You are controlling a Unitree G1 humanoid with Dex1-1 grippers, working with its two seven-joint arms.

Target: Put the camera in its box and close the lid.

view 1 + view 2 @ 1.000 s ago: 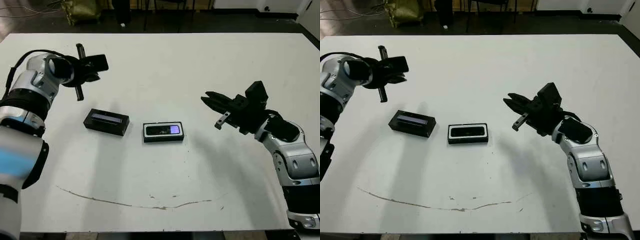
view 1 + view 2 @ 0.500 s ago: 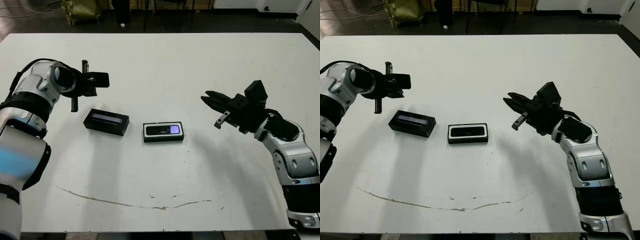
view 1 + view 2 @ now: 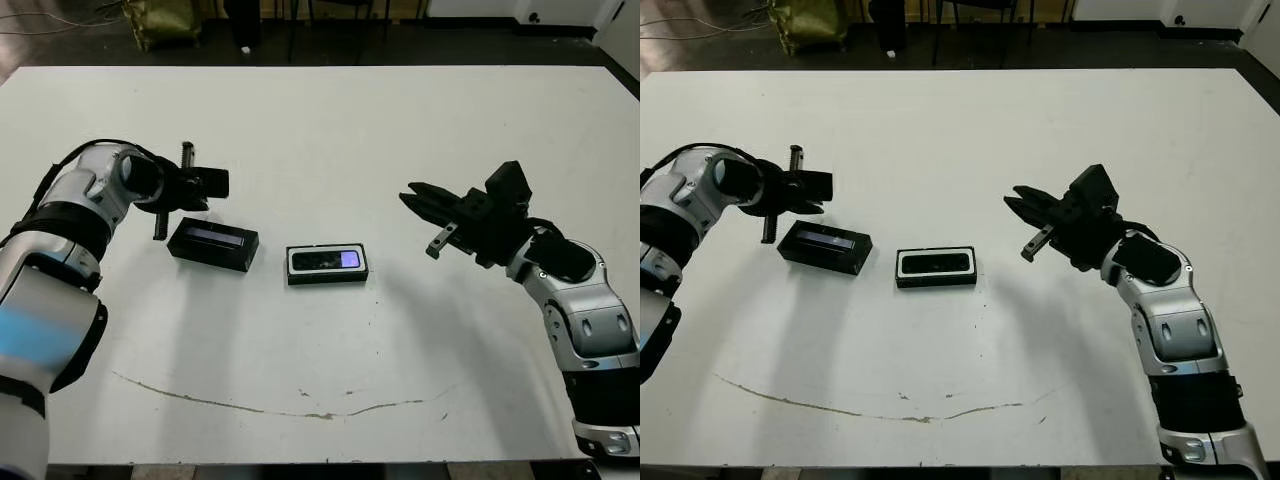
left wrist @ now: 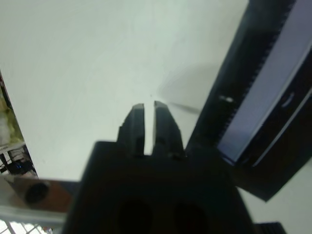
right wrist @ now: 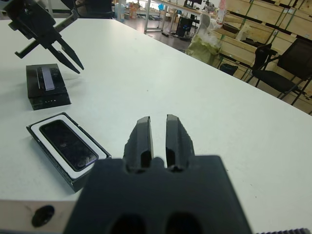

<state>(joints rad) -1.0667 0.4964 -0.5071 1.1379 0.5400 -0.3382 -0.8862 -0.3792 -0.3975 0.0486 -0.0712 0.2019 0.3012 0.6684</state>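
Down and closer to the lid (image 3: 213, 244) has come the left pincer (image 3: 172, 190), its fingers nearly pressed together and holding nothing. On the white counter (image 3: 330, 120), the camera (image 3: 327, 260) lies in the box (image 3: 327, 265), just beside the lid. Off to the side hangs the right pincer (image 3: 419, 205), fingers close together and empty.

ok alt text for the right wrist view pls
The camera lies in the white-lined box on the white table, beyond the right gripper, whose fingers are nearly shut and empty. Farther off, the left gripper hovers by the lid.
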